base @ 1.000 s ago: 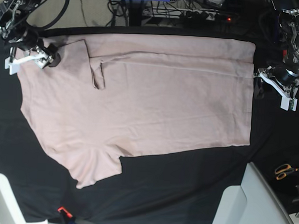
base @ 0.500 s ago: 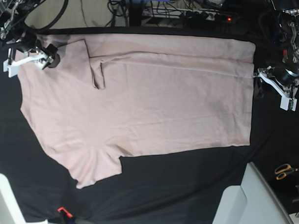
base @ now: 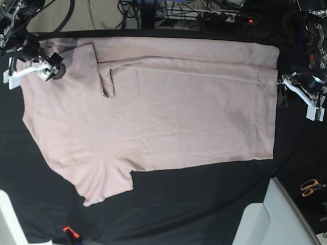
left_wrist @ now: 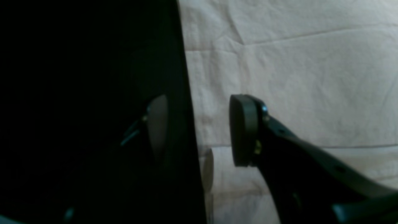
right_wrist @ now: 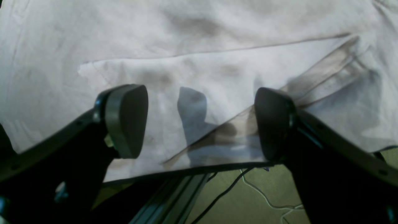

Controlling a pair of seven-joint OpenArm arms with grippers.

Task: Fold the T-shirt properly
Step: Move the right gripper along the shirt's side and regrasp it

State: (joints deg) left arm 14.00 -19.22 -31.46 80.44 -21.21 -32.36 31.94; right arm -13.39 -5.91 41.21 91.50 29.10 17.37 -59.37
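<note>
A pink T-shirt (base: 153, 106) is lying flat on the black table covering (base: 203, 210). The left gripper (left_wrist: 199, 130) is straddling its hem edge and the right gripper (right_wrist: 199, 121) is hovering over its far edge, both released.

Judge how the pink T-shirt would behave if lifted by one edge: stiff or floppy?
Probably floppy: the T-shirt lies flat with soft creases and one folded-over strip along its far edge. Likely light, since it is thin cloth. It would probably drape and drag on the black table covering rather than keep its shape.
</note>
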